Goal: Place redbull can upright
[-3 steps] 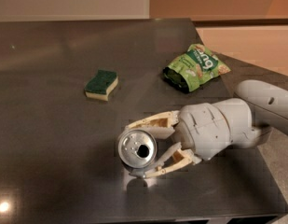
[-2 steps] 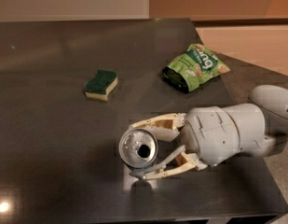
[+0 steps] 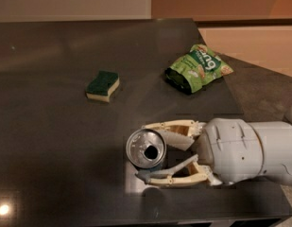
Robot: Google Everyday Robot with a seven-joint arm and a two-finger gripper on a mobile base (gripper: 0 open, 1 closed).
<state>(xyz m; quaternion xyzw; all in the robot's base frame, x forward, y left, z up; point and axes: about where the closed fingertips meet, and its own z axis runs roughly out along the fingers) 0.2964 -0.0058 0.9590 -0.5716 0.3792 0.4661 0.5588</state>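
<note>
The redbull can (image 3: 145, 148) is held above the dark table (image 3: 51, 126), near the front edge; I see its silver top with the opening. My gripper (image 3: 143, 151) reaches in from the right, its cream fingers (image 3: 170, 126) closed on either side of the can. The upper finger sits just above the can's rim and the lower one just below it. The fingers are closed on the can.
A green and yellow sponge (image 3: 103, 85) lies to the upper left of the can. A green snack bag (image 3: 198, 67) lies behind the gripper at the right. The table's right edge (image 3: 230, 93) and front edge are close to the arm.
The white arm body has drawn back to the right. The can has moved a little to the right with the gripper, and the fingers remain closed on it.
</note>
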